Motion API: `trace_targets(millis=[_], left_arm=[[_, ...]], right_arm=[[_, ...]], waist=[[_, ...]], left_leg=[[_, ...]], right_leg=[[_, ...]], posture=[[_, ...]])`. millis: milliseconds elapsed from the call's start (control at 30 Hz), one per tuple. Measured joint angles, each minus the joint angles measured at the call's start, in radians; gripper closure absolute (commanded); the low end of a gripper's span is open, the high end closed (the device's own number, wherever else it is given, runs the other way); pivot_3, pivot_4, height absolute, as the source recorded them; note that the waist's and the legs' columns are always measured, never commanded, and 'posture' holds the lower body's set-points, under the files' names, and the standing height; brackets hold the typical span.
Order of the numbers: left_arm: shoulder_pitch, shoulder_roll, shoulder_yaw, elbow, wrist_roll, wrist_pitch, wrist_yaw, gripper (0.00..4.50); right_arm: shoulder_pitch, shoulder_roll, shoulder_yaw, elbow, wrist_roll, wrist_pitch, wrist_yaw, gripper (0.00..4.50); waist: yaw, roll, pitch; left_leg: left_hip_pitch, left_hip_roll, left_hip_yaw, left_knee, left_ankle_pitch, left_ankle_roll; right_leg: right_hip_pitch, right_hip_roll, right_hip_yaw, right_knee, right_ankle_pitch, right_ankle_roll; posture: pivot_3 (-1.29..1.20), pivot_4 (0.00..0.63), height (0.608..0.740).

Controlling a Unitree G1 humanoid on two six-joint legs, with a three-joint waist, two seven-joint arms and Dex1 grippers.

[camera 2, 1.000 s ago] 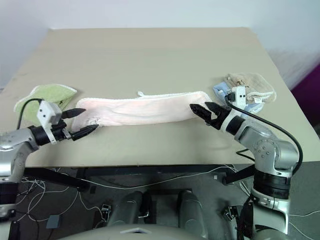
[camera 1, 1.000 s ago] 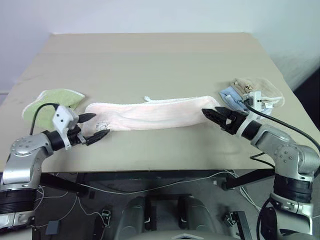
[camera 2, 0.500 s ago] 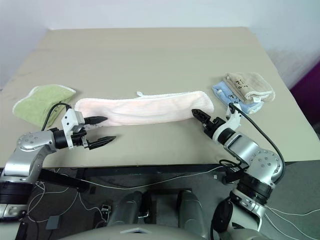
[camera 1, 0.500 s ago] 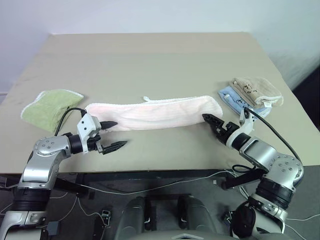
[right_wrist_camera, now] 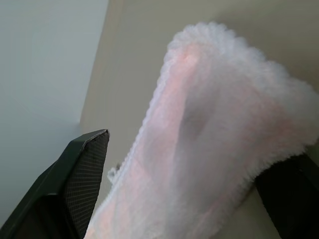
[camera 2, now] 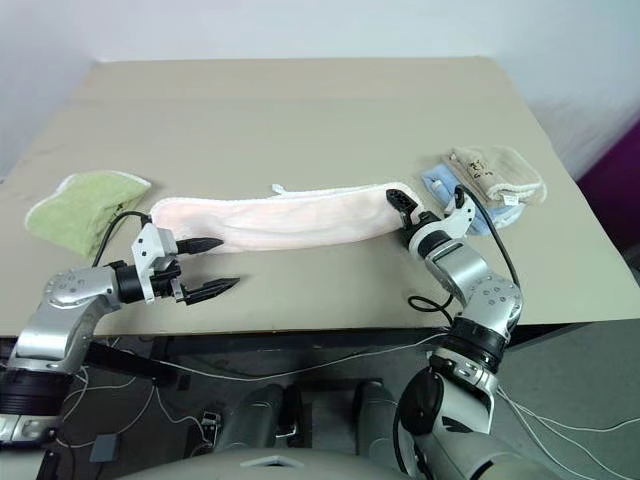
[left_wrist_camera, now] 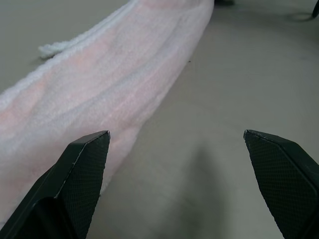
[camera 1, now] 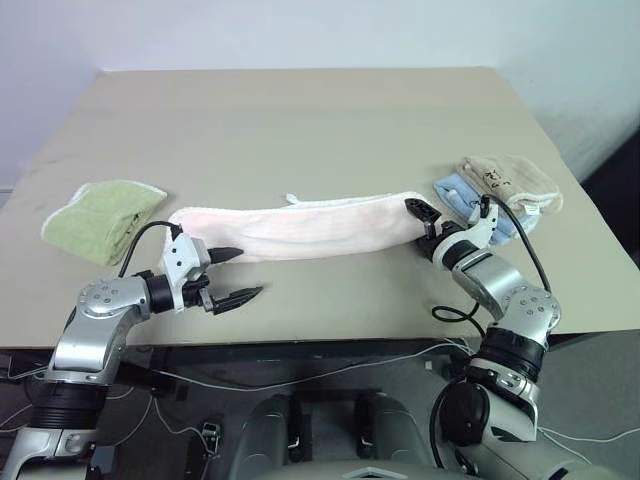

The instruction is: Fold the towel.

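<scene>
Broad beige rectangular table (camera 1: pixel 300 120) is carrying everything.

Pale pink terry-cloth towel (camera 1: pixel 300 228) with white scalloped trim is lying as a long, narrow folded band across the near part of the table, running side to side; a small white tag (camera 1: pixel 293 198) is sticking up from its far edge near the middle.

Left gripper (camera 1: pixel 230 275), two black fingers on a silver arm, is hovering at the towel's left end, jaws standing wide apart and holding nothing. One finger is sitting over the towel's near-left corner, the other over bare table just nearer than the towel.

Right gripper (camera 2: pixel 400 200) is sitting at the towel's right end with its fingers spread either side of the cloth; the towel's end is lying between them. Whether the fingers are pressing on it, cannot tell.

Light green folded towel (camera 1: pixel 90 218) is lying left of the pink towel, apart from it.

Beige folded cloth (camera 1: pixel 512 180) is resting right of the pink towel, overlapping a light blue folded cloth (camera 1: pixel 455 192) that is lying just beside the right gripper.
</scene>
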Motion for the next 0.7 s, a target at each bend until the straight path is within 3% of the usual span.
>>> trace_targets(millis=[333, 700], left_arm=[[0.010, -0.004, 0.000, -0.001, -0.002, 0.002, 0.003, 0.00], [0.010, -0.013, -0.003, -0.001, -0.002, 0.002, 0.000, 0.00]], right_arm=[[0.001, -0.002, 0.006, 0.036, 0.059, -0.088, -0.023, 4.42], [0.012, -0.032, 0.030, 0.040, 0.088, -0.131, -0.028, 4.47]], waist=[[0.000, -0.001, -0.001], [0.007, -0.002, -0.002]], left_leg=[[0.000, 0.000, 0.000, -0.001, 0.000, 0.000], [0.000, -0.001, -0.001, -0.001, -0.002, -0.002]], right_leg=[[0.000, -0.001, 0.000, 0.000, 0.000, 0.000], [-0.001, -0.005, 0.000, -0.001, -0.002, -0.003]], posture=[[0.00, 0.150, 0.740], [0.00, 0.150, 0.740]])
